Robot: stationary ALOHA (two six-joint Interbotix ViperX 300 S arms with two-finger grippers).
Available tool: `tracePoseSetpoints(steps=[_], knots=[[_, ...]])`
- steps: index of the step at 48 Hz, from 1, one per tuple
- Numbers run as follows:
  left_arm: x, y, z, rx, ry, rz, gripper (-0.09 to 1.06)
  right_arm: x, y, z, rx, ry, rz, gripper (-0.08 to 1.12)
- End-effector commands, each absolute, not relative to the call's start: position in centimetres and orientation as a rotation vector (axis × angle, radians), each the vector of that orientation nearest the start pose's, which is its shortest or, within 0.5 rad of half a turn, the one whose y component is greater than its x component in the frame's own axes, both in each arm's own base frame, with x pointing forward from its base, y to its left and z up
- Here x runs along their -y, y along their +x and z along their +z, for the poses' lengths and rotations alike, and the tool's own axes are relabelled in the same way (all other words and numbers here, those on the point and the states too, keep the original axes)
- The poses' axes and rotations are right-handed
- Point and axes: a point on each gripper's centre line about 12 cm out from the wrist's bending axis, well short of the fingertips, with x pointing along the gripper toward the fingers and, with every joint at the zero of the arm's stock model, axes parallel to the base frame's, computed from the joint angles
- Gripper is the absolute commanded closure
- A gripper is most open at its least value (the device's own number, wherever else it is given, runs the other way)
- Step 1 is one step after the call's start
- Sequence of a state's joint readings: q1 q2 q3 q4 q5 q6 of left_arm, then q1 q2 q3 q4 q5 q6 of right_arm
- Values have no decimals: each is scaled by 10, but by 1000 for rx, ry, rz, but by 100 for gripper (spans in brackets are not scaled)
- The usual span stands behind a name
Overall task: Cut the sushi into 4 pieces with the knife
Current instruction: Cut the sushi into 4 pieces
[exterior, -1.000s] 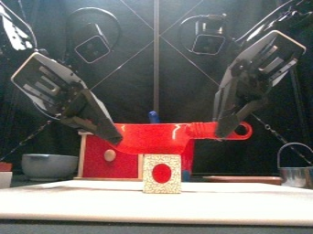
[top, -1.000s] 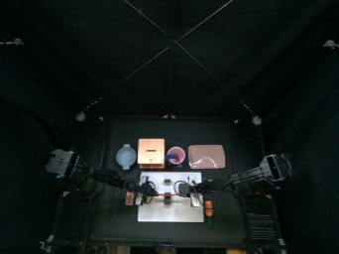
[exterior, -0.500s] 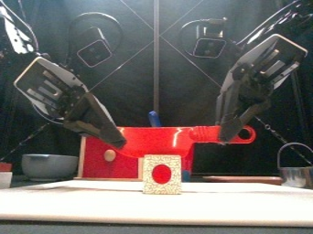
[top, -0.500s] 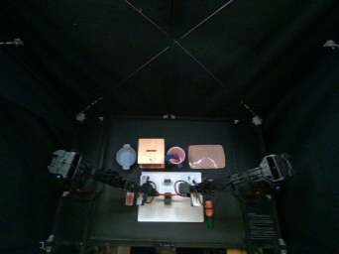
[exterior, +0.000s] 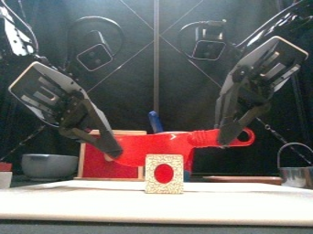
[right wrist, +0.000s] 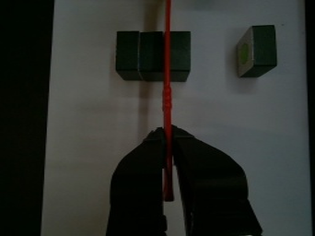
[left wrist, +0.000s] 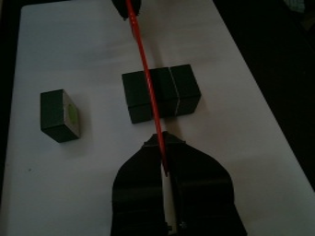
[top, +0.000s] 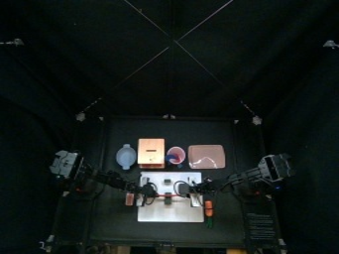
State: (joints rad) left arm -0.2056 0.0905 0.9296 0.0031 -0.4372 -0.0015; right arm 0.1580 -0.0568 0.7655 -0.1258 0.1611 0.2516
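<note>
- The black surface (top: 106, 230) fills the booth floor, with everything set out in its middle.
- A white rectangular cutting board (top: 169, 212) lies near the front edge of the surface.
- Two black arms come down over the board, one from each side, and their tips stay apart low above it.
- The left tool (exterior: 110, 152) is pinched tight on the blade end of the knife.
- The right tool (exterior: 221, 138) is pinched tight on the handle end, with the handle's ring sticking out past it.
- Behind the board, in a row, sit a pale wooden box with a red drawer front (top: 153, 151), a flat pink tray (top: 205, 156) and a blue-grey bowl (exterior: 47, 165).
- A round metal pail (exterior: 294, 174) stands at the far right.
- The red toy knife (exterior: 159, 142) hangs level between the two tools, edge down, straight across the sushi. I cannot tell whether it touches.
- The dark green toy sushi roll (left wrist: 160, 92) rests on the board as a joined run of blocks under the blade.
- One single dark green block (left wrist: 59, 113) lies apart from that run on the board.
</note>
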Motion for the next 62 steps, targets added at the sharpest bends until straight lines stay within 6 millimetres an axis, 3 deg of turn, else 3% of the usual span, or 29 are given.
tracePoseSetpoints(steps=[1, 11, 19, 29, 51, 62], knots=[[71, 338, 100, -575, 60, -201, 72, -51, 345, 146, -861, 45, 71, 85], [67, 338, 67, -670, 27, -156, 72, -52, 346, 111, -933, 67, 61, 85], [66, 340, 50, -714, 17, -135, 72, -51, 347, 100, -962, 72, 52, 85], [64, 343, 56, -695, 16, -131, 72, -49, 347, 108, -940, 72, 50, 85], [29, 349, 73, -661, 26, -75, 72, -19, 349, 119, -908, 83, -14, 85], [23, 351, 80, -640, 45, -77, 72, -17, 349, 125, -895, 73, -14, 85]])
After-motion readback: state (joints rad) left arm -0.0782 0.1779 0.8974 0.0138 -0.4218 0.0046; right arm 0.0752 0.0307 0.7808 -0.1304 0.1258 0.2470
